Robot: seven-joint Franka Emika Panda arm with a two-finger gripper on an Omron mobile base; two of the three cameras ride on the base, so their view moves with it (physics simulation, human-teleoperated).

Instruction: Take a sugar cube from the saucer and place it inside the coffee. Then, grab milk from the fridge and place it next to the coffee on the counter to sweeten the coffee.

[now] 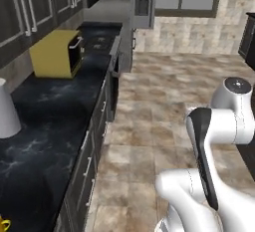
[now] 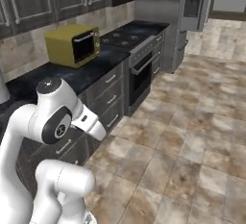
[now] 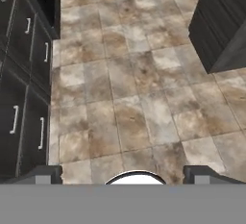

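Note:
My gripper (image 3: 124, 175) is open, and its two dark fingertips (image 3: 45, 174) stand far apart over bare tiled floor with nothing between them. The black marble counter (image 1: 45, 121) runs along the left over dark drawers with silver handles (image 3: 14, 119). A small yellow-orange scrap (image 1: 2, 223) shows at the counter's near left corner, cut off by the frame; I cannot tell whether it is the coffee or the saucer. The light-grey fridge (image 1: 143, 2) (image 2: 192, 2) stands open at the far end of the counter run. The sugar cube and the milk are out of view.
A yellow microwave (image 1: 55, 54) (image 2: 72, 45) sits on the counter, with a stove (image 2: 129, 35) and oven (image 2: 141, 74) beyond it. A white rounded object (image 1: 6, 109) stands at the counter's left. A dark cabinet block (image 3: 221, 21) rises to the right of the floor.

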